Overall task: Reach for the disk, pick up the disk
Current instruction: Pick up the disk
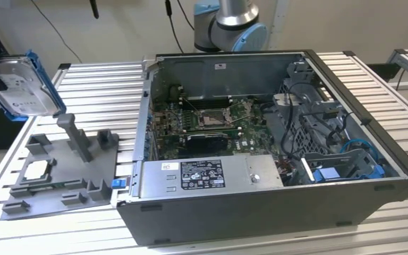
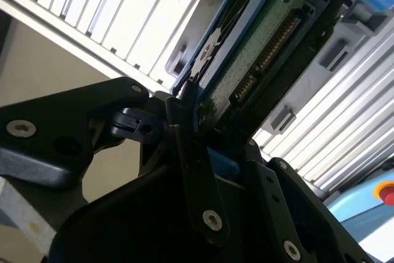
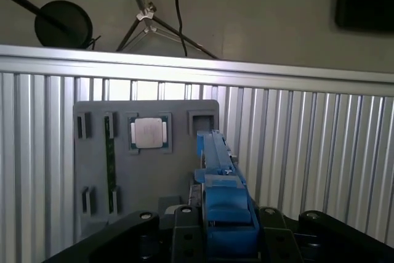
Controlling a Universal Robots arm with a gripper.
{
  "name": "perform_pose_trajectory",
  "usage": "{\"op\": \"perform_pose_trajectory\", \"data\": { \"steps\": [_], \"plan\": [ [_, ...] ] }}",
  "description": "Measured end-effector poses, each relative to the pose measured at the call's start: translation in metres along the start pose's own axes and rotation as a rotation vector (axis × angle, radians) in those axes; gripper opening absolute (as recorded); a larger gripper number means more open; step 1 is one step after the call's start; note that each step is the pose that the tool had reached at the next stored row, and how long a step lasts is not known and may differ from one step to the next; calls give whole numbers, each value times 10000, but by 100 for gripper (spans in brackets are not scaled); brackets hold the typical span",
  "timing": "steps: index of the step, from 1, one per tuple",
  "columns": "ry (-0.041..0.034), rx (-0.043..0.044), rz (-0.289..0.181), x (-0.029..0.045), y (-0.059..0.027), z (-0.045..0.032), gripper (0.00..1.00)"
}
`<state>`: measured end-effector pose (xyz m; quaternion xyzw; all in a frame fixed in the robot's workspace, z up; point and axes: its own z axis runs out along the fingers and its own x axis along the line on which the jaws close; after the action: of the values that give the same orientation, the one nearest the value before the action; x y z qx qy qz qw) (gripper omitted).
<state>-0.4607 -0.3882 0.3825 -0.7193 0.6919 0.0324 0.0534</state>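
1. Fingers (image 2: 197, 177) of the black gripper (image 3: 226, 217) are clamped tight on the disk (image 1: 23, 87), the flat silver metal hard drive in its blue plastic bracket. In both wrist views I see them gripping one end of the bracket.
2. I read the disk as picked up. It is held upright, clear of the slatted aluminium table (image 1: 98, 90), above the table's edge on the exterior view's left, toward the far corner.
3. My worry is the grip. It bears on the blue plastic at one end only, so I judge that a jerk could let the drive pivot or slide out and drop onto what lies below.
4. Near that same edge sits the grey plastic fixture tray (image 1: 83, 175). Its pockets hold a small square silver CPU chip (image 1: 35, 170) and a thin green board strip (image 3: 111, 158). Its upright grey post (image 1: 73, 135) is what I would fear clipping if the disk travelled low.
5. Toward the exterior view's right stands the open black computer case (image 1: 261, 212). It holds a green motherboard (image 1: 211, 119), a silver labelled power supply (image 1: 211, 174) and a blue plastic drive bay (image 1: 329, 175) at its near corner.
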Motion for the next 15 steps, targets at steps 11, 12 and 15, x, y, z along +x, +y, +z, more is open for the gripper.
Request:
{"op": "perform_pose_trajectory", "data": {
  "steps": [11,12,15],
  "plan": [
    [-5,0,1,-25,-6,-216,0],
    [-5,0,1,-28,-7,-236,0],
    [-5,1,0,-33,-9,-286,0]
  ]
}}
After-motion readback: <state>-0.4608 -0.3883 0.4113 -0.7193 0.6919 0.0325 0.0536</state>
